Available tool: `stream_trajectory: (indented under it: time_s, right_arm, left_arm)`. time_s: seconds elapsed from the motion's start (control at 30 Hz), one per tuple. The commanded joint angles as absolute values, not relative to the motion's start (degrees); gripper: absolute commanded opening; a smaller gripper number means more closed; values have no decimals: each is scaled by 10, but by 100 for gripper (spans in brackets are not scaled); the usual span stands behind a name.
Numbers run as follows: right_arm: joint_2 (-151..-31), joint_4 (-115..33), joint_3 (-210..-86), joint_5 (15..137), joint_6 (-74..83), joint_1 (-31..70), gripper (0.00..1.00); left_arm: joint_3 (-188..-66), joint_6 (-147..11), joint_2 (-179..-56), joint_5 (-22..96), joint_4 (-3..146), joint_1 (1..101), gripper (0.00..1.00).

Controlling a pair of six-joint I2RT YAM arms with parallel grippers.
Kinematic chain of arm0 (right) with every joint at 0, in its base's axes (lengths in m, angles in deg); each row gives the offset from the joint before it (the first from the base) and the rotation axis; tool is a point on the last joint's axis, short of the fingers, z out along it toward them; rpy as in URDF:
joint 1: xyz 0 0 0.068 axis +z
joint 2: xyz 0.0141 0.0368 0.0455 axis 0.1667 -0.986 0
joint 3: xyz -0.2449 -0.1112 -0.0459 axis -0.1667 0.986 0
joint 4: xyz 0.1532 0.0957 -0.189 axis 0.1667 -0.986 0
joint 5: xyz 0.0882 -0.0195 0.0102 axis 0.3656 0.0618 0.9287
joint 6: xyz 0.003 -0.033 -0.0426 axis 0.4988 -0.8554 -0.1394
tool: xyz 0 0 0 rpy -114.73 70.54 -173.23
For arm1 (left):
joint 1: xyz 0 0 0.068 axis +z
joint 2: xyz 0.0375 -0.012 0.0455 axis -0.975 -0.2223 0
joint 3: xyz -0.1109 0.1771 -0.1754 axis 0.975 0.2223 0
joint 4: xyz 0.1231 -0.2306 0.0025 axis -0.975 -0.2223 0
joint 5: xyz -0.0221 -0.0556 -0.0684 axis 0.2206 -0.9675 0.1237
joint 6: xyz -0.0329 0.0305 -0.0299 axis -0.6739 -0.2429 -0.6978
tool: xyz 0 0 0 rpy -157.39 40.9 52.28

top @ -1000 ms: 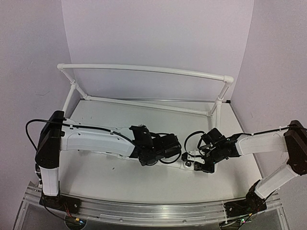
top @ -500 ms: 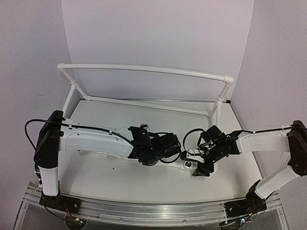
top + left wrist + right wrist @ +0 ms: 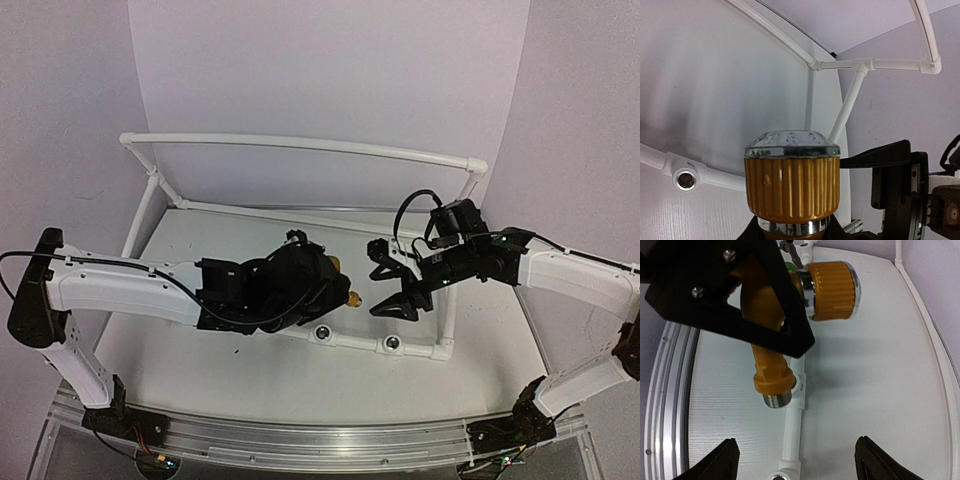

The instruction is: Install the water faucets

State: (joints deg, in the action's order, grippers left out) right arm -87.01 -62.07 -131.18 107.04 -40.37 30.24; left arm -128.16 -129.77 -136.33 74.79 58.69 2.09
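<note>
The left gripper (image 3: 322,285) is clamped on the brass-gold faucet (image 3: 350,297) and holds it in the air above the middle of the worktop (image 3: 250,375), just behind the near rail of the white pipe frame (image 3: 360,343). In the right wrist view its black finger (image 3: 740,295) lies across the faucet's body, with the ribbed gold knob (image 3: 832,290) sticking out to one side and the silver-tipped spout end (image 3: 774,400) pointing down at the rail. That end sits right by a tee fitting (image 3: 799,385) on the rail; whether the two touch I cannot tell.

The left wrist view looks straight along the faucet – the ribbed knob fills the lower middle, and a round open socket (image 3: 686,179) of the rail shows low on the left.

The right gripper (image 3: 375,293) hangs just beside the faucet on its right-hand side, apart from it. Its fingers (image 3: 722,460) are spread wide with nothing between them – only the rail and bare worktop show in the gap.
</note>
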Motion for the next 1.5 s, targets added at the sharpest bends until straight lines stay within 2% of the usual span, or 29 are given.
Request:
stream_trajectory:
  time_s: [0.0, 0.33, 0.47, 0.57, 0.67, 0.77, 0.9, 1.1, 1.17, 1.23, 1.47]
  right_arm:
    - [-884, -629, -1336, 1155, -411, 305, 77]
    - [-909, -625, -1341, 1161, -422, 315, 59]
    - [-910, -620, -1343, 1157, -419, 316, 48]
    - [-909, -616, -1346, 1152, -415, 315, 36]
    - [-908, -615, -1349, 1144, -415, 315, 18]
    - [-903, -615, -1342, 1133, -429, 316, 1]
    - [-897, -617, -1332, 1112, -446, 315, 0]
    - [-893, -622, -1329, 1098, -461, 315, 0]
    - [-894, -628, -1333, 1099, -465, 316, 0]
    - [-895, -642, -1337, 1107, -482, 315, 0]
    - [-902, -659, -1345, 1103, -507, 316, 0]
  left_arm:
    - [-1268, -1253, -1339, 723, 685, 19, 0]
    - [-1257, -1247, -1339, 705, 728, 20, 0]
    - [-1264, -1247, -1346, 700, 722, 20, 0]
    - [-1274, -1251, -1353, 696, 706, 19, 0]
    - [-1282, -1255, -1358, 688, 687, 19, 2]
    - [-1296, -1257, -1359, 672, 650, 20, 11]
    - [-1302, -1259, -1344, 651, 584, 25, 40]
    - [-1235, -1252, -1277, 572, 598, 58, 88]
    - [-1224, -1250, -1263, 547, 595, 69, 95]
    - [-1223, -1232, -1257, 508, 595, 80, 95]
    - [-1265, -1198, -1297, 377, 595, 97, 75]
